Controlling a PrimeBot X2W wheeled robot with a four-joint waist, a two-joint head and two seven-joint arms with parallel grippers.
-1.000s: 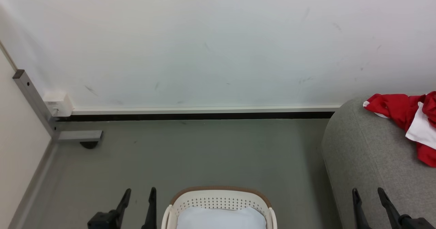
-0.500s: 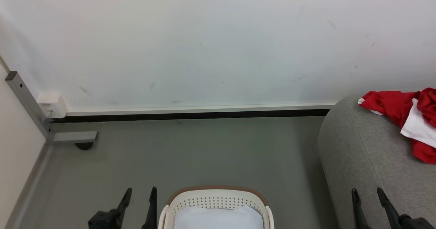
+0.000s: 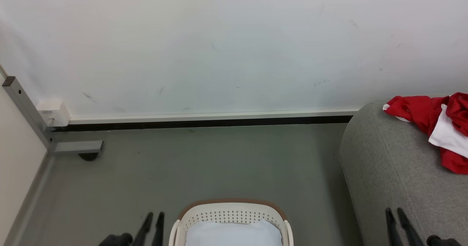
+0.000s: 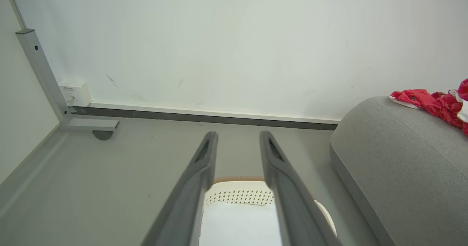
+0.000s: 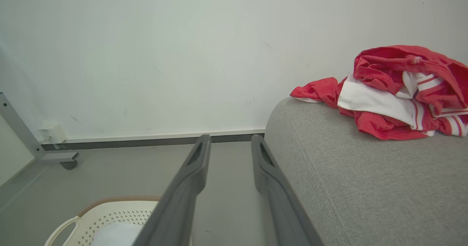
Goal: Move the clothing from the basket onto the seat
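Head view: clothing (image 3: 415,109) lies heaped on the seat (image 3: 391,165), by the wall (image 3: 219,48).
Basket (image 3: 234,206): on the floor (image 3: 204,158), left of the seat and apart from it, holding a pale pad (image 3: 234,235).
Left pincer (image 3: 155,215): fingers slightly parted, gripping nothing, beside the basket's left edge.
Right pincer (image 3: 393,211): fingers slightly parted, empty, beside the seat.

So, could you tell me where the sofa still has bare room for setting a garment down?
The seat is bare from its rounded left end up to the red clothing, and along the near side in front of that heap, near the right tool. It is crowded at the far right by the wall, where the clothing is piled.
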